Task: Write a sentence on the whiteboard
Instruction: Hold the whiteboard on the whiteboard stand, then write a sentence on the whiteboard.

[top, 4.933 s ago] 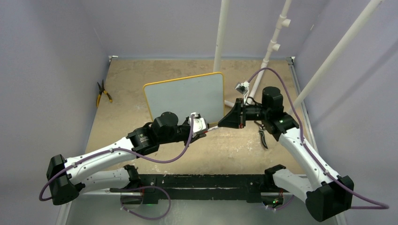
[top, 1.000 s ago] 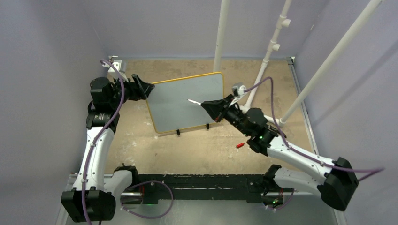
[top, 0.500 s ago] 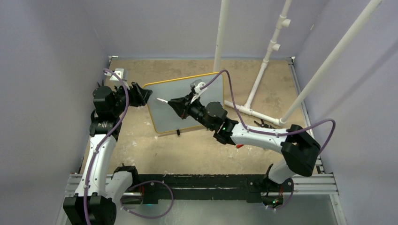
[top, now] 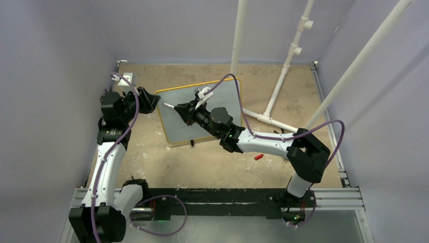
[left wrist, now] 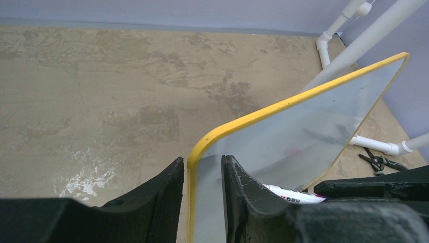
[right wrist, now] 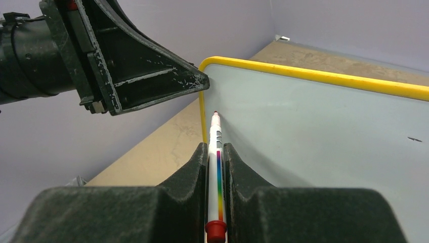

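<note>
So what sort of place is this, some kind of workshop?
Most likely a robotics lab test cell: two robot arms mounted at the edge of a worn table, plain purple walls boxing it in, and a whiteboard set out as a practice prop.

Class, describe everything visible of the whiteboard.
The whiteboard is a rectangular white panel with a thin yellow frame and rounded corners. It stands on the table on its long edge, one small black foot showing, face toward the arms. The visible face is blank but for a tiny dark mark. The left gripper straddles its upper left corner; whether it pinches is unclear. The right gripper holds a marker with its tip near the face.
</note>
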### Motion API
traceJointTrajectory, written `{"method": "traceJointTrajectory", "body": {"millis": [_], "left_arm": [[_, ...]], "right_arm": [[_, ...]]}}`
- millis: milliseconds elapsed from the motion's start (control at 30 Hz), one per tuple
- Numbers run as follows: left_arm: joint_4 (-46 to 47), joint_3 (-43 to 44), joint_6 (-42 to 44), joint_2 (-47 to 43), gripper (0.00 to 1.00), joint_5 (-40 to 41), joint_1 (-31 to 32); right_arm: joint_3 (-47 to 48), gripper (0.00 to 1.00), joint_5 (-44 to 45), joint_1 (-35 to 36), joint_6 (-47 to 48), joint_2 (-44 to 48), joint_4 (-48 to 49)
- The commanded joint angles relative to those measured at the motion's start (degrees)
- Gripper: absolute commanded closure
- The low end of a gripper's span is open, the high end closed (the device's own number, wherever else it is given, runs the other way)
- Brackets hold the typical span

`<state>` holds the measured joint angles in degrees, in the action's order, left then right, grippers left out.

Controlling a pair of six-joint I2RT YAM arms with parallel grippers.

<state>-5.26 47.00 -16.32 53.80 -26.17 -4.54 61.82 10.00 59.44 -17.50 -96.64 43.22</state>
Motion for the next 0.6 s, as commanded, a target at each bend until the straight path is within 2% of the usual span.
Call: {"method": "traceJointTrajectory", "body": {"millis": [0, 333, 567], "left_arm": [[2.3, 0.2, 0.8, 0.4, 0.67, 0.2, -0.6], [4.2, -0.1, 0.1, 2.1, 0.68, -3.1, -0.8], [4.4, -0.1, 0.0, 2.3, 0.77, -3.6, -1.0]], "right_arm": [[3.6, 1.00, 2.4, 0.3, 2.2, -0.5, 3.7], [6.5, 1.00, 3.0, 0.4, 3.2, -2.9, 4.1], [6.7, 1.00, 4.7, 0.4, 3.5, -3.6, 2.4]]}}
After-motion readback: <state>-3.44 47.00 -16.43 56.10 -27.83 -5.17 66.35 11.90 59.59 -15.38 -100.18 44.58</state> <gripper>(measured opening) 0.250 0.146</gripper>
